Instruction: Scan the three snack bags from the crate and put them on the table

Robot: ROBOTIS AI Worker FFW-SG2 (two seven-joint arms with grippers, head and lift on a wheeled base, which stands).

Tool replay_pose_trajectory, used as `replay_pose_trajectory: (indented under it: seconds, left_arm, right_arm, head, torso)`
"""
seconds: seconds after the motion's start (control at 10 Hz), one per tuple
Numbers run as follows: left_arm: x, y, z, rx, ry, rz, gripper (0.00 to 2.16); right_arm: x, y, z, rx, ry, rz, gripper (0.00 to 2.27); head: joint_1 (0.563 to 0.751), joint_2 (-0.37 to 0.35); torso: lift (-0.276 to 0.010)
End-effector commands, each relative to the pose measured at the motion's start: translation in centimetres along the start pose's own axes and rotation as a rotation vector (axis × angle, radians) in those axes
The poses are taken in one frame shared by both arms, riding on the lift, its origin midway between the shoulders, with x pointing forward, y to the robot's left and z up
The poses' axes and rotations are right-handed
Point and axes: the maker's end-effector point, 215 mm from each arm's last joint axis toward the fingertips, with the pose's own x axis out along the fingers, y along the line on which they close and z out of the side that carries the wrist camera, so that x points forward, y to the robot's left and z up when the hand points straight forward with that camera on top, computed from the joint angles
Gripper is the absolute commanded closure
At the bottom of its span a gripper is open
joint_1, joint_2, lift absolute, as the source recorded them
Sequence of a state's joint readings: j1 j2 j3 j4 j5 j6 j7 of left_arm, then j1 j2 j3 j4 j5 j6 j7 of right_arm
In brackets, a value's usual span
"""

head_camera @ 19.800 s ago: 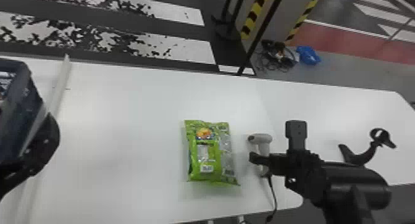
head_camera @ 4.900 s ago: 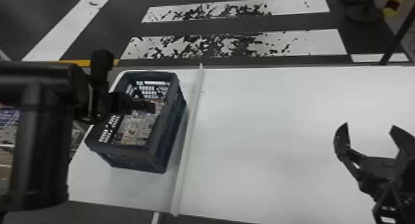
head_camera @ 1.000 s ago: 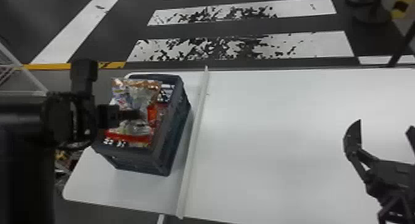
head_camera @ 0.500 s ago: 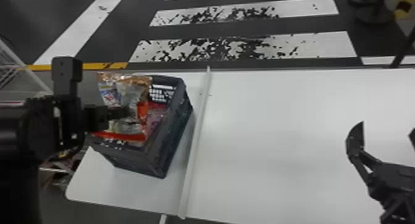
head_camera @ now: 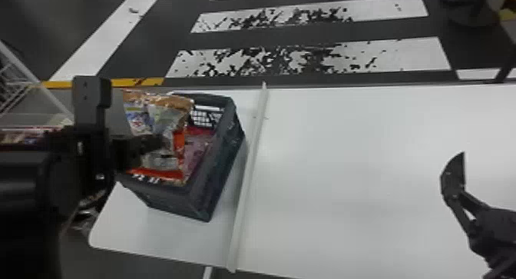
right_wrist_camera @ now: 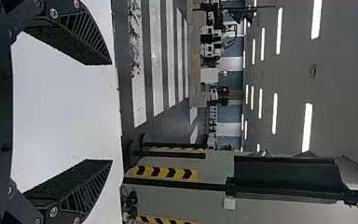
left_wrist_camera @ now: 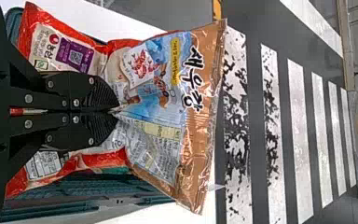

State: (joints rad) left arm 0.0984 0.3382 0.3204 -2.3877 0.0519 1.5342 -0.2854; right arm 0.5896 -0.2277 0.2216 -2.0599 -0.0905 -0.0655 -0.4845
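Where the head view covers the crate (head_camera: 226, 159), the left gripper (head_camera: 155, 141) has a bag (head_camera: 174, 115) pinched over it. The bag is glossy, crinkled film, brown at the top and orange-red at the bottom; contact with the rim cannot be confirmed. A second bag (head_camera: 197, 149), pink and shiny, lies inside the crate. The crate is rigid dark plastic, rectangular, with a lattice wall. A straight, pale strip (head_camera: 249, 174) runs beside it, between the crate and the broad part of the smooth white table (head_camera: 364, 163). The right gripper (head_camera: 487, 224), a curved black finger showing, is over the table, well apart from the crate.

In the left wrist view, two ribbed black fingers converge at their tips on the bag, gathering the film into creases. The end seal is brown and wrinkled; printed panels and red film cover the rest. Beyond lies a dark floor (left_wrist_camera: 256, 140) with flaking white stripes.

In the right wrist view, the fingers are spread wide, nothing between their ribbed pads (right_wrist_camera: 81, 179). Posts with black-and-yellow bands (right_wrist_camera: 165, 172) stand past the table edge.
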Motion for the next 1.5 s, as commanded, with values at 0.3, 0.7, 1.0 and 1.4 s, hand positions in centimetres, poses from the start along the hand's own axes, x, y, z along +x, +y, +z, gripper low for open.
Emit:
replay_pose_trajectory:
  seconds: [0.3,0.7,1.0,1.4]
  left_arm:
    - [-2.8,-0.5,3.9,0.032,-0.133,0.027,2.06]
    - [-4.6,-9.9,4.5,-0.046,-0.175,-0.325,2.06]
    - [-6.7,-21.4,3.3,-0.013,-0.145,-0.649,2.05]
    - [-7.8,-34.9,-4.7,0.105,0.040,-0.879,2.04]
  right_arm:
    - [-0.5,0.0,0.8,0.015,-0.018,0.001,0.14]
    - [-0.4,0.0,1.5,0.022,-0.041,-0.004,0.14]
    - [-0.2,-1.5,3.7,0.033,-0.100,-0.057,0.14]
    - [1.2,-1.9,6.0,0.061,-0.147,-0.078,0.14]
  head:
    - [0.695,0.246]
    - [0.695,0.160]
    - [0.695,0.037]
    - [0.695,-0.205]
  torso:
    - [-0.094]
    - [-0.094]
    - [-0.094]
    - [-0.094]
